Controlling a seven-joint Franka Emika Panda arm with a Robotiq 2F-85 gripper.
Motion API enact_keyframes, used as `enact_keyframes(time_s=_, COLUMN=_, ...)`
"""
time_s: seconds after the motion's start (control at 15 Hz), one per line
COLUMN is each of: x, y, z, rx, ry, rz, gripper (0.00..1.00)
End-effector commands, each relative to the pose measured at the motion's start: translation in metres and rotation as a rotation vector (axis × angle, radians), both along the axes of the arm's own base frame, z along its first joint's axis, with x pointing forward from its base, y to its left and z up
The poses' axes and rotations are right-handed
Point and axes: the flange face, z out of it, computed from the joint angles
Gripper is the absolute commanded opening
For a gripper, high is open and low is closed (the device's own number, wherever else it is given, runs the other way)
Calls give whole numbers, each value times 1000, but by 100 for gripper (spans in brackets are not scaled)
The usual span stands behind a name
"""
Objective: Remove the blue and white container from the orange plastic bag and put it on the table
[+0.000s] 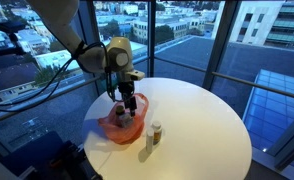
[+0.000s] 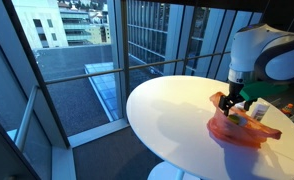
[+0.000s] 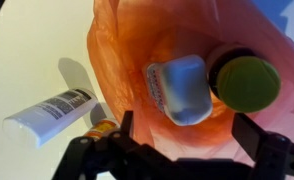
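Currently: approach step, nothing grasped. The jaws stand wide open directly above the mouth of the orange plastic bag (image 3: 122,45). Their dark fingers (image 3: 272,150) show at either side of the lower edge of the wrist view, with nothing between them. In both exterior views the arm is poised over the bag, which sits slumped on the round white counter (image 1: 202,115), toward its edge.

Blue and white container (image 3: 182,90): inside the bag, seen from above, roughly at the centre of the opening, with plastic film bunched round it. At its 3 o'clock sits a dark round item with a green lid (image 3: 247,82), also in the bag (touching or just beside, cannot tell which). Outside the bag, at about 8 o'clock in the wrist view, a white tube (image 3: 49,114) stands upright on the counter. A small pale-capped bottle (image 1: 155,132) stands at the bag's 3 o'clock in an exterior view.

Judgement: removal not begun; the container is yet to be gripped, lifted and set down. The next move calls for a straight descent with the jaws centred on the container, not on the green lid, and kept clear of the film. Risk: thin plastic caught in the grip, so the bag lifts too.
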Motion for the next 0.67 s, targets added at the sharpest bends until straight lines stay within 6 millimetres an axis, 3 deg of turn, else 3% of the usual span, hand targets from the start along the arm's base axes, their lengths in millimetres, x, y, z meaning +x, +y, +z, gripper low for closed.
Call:
enact_keyframes(time_s=0.0, x=1, y=7, z=4, rx=-25, ry=32, rz=17, gripper=100)
enact_keyframes(time_s=0.6, x=-4, y=6, z=-4, rx=-46, ry=47, rz=20, gripper=100)
